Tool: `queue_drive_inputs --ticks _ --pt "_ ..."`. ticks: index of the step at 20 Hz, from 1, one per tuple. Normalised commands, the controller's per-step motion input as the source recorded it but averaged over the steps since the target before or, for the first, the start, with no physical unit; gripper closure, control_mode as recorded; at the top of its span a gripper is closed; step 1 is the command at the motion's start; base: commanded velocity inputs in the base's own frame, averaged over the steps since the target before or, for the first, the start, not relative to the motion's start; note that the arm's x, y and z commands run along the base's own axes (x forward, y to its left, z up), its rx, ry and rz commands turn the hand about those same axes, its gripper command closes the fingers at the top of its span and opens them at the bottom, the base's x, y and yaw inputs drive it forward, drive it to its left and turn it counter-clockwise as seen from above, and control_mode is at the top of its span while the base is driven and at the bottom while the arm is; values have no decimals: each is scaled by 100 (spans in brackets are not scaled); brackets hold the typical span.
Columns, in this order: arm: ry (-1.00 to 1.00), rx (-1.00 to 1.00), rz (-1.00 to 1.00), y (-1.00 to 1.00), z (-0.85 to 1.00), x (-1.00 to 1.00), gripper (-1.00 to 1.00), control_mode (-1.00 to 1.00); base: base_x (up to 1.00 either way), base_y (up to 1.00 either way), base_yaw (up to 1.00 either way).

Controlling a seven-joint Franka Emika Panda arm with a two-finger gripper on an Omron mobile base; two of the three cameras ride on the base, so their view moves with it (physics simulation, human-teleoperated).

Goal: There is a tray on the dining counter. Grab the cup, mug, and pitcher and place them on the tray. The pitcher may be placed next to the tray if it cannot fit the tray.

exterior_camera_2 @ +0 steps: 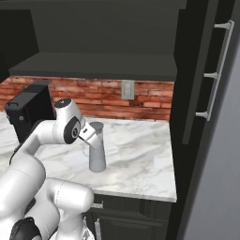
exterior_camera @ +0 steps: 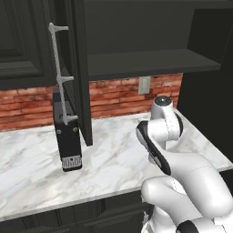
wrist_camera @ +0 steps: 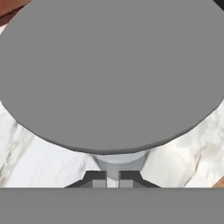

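The pitcher [exterior_camera_2: 97, 150] stands upright on the marble bench [exterior_camera_2: 140, 164] before the red brick wall [exterior_camera_2: 150, 101]. The fingers [wrist_camera: 112, 180] are nearly shut around its thin handle, at its side. A black coffee machine [exterior_camera_2: 29, 115] sits well to its left.

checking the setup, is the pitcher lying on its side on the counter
No, the pitcher stands upright on the marble counter, its round lid on top, in front of the brick wall.

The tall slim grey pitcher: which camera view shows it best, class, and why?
The right base view: the tall slim grey pitcher stands whole on the marble counter. The hand view gives mainly its round lid, close up. In the left base view the arm hides it.
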Motion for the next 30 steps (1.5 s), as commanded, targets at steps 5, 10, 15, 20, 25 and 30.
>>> queue_drive_inputs --ticks 5,10,15,20,25,30 --pt "-4 0 1 -10 14 0 100 -100 0 0 0" --pt "-15 0 9 -26 36 -21 100 -100 0 0 0" --pt "-11 0 9 -10 32 -19 100 -100 0 0 0" --pt "-1 0 5 0 24 -7 100 -100 0 0 0" --pt "0 0 1 4 24 -11 100 -100 0 0 0" --pt "0 -7 1 27 9 -27 100 -100 0 0 0"
